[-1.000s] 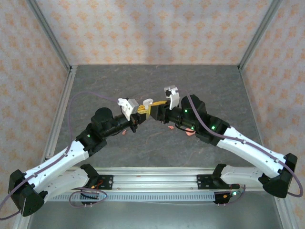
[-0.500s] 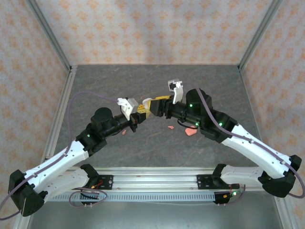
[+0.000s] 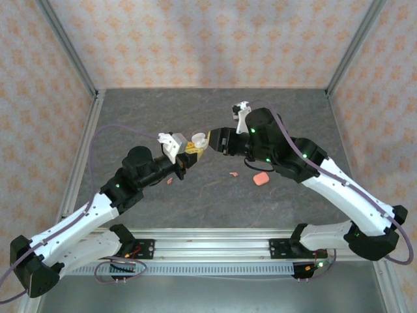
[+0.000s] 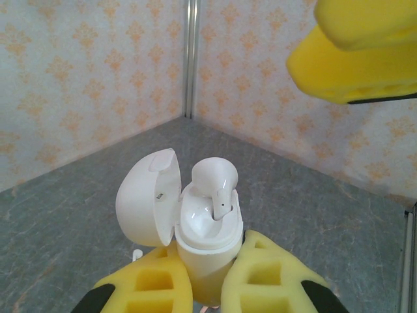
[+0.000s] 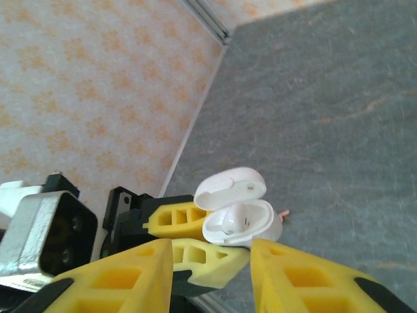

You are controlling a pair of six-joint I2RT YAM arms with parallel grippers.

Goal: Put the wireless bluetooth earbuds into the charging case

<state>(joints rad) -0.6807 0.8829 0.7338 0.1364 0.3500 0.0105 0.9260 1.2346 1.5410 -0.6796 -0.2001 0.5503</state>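
Observation:
My left gripper (image 3: 188,152) is shut on the white charging case (image 3: 197,139) and holds it upright above the table. In the left wrist view the case (image 4: 203,244) sits between the yellow pads (image 4: 260,277) with its lid (image 4: 148,195) swung open to the left. One white earbud (image 4: 215,179) rests in the right-hand socket, its head sticking up above the rim. My right gripper (image 5: 212,277) is open just in front of the case (image 5: 251,225), with nothing between its fingers. A right finger (image 4: 355,52) hangs above the case.
A salmon-pink case (image 3: 260,178) lies shut on the grey table, to the right of the grippers. A pink earbud (image 3: 233,174) lies left of it and another (image 3: 169,180) lies under my left arm. Patterned walls and metal posts enclose the table.
My right gripper has drawn back and up from the white case and its wrist has turned. The right arm has swung farther back, uncovering the pink case. The left gripper barely moved.

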